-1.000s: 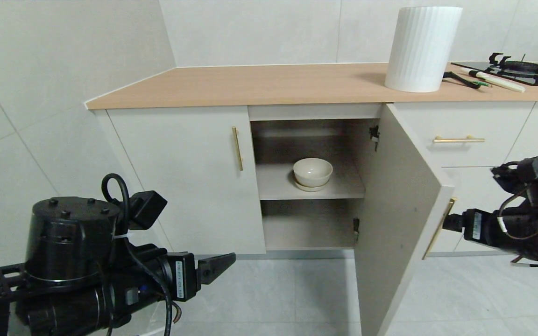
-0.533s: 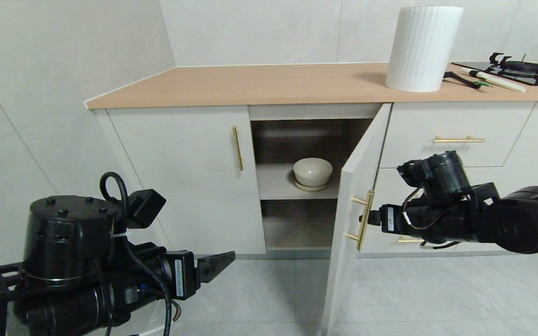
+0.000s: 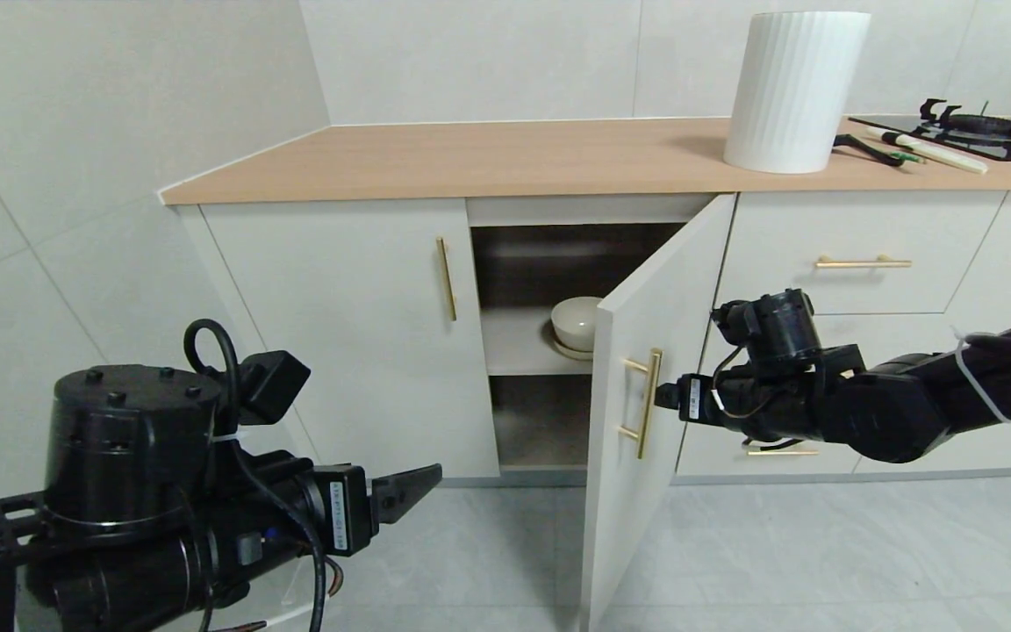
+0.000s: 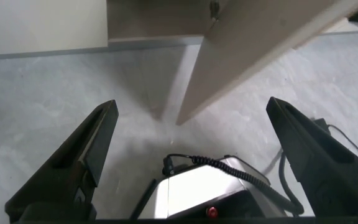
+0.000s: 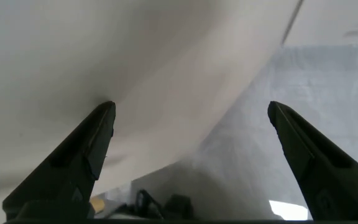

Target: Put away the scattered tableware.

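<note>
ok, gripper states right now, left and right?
Left gripper: open, empty.
Right gripper: open, holding nothing, up against the cabinet door.

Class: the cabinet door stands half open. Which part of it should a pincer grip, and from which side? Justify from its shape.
Grip the gold bar handle at mid-length, coming at the outer face of the cabinet door. The bar runs upright and stands off the panel on two posts, so fingers spread sideways can close around it. The right pincer is open nearby.
</note>
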